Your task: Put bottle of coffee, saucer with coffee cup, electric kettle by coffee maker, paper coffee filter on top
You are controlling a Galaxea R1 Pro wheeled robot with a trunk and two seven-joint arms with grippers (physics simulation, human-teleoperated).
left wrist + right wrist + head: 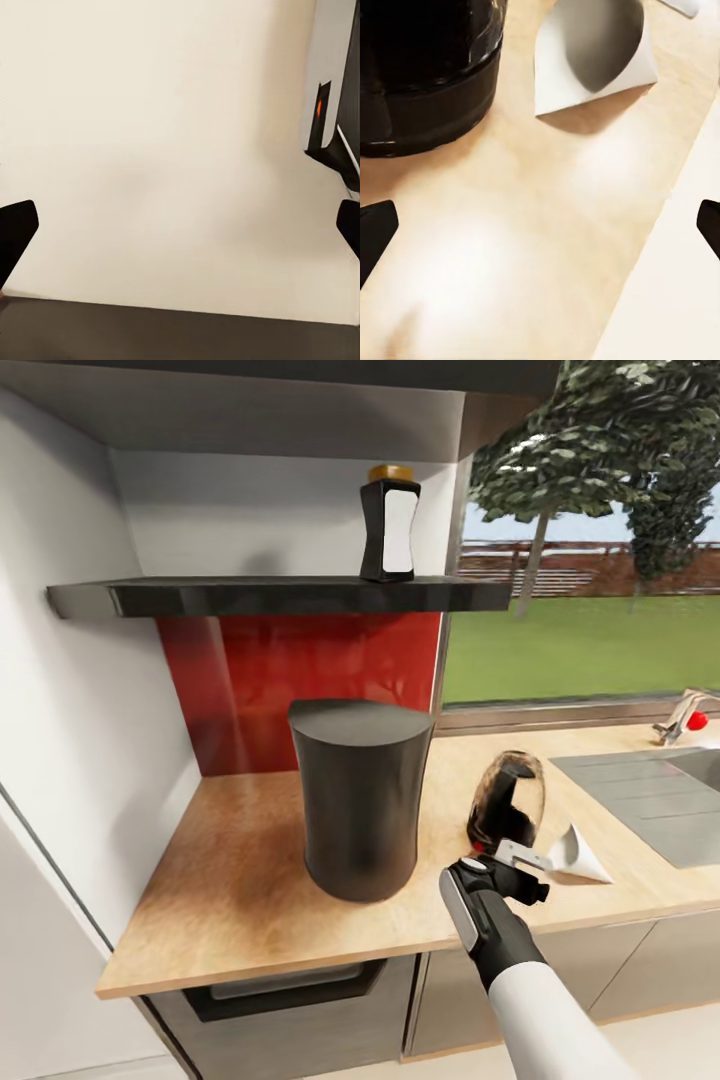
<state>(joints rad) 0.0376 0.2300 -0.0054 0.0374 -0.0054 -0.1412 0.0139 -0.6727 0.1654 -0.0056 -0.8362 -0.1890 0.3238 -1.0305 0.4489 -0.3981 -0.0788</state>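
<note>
A dark cylindrical coffee maker (pixel 360 800) stood on the wooden desk (pixel 230 880), toward its left end and roughly midway between the front edge and the red back panel (pixel 300 680); its flat top carried nothing. To its right, about as far from the front edge, stood a glossy dark electric kettle with a domed glass body (pixel 507 800); what it held, if anything, could not be told through the reflections. Just right of the kettle, a white paper cone coffee filter (pixel 578 857) lay on its side near the front edge, its open mouth empty in the right wrist view (pixel 598 52). The black-and-white bottle of coffee with a gold cap (pixel 390 525) stood upright on the dark wall shelf (pixel 270 596), near that shelf's right end and above the coffee maker.

The right gripper (pixel 510 865) hung at the desk's front edge, just in front of the kettle and beside the filter, its fingers spread wide and holding nothing; its wrist view had bare wood between the fingertips (pixel 376 240). The left gripper (pixel 180 240) was also spread wide and empty, facing a pale plain surface.

Bare desk lay left of the coffee maker and between it and the kettle. A grey sink (pixel 650 790) took up the desk's right end.
</note>
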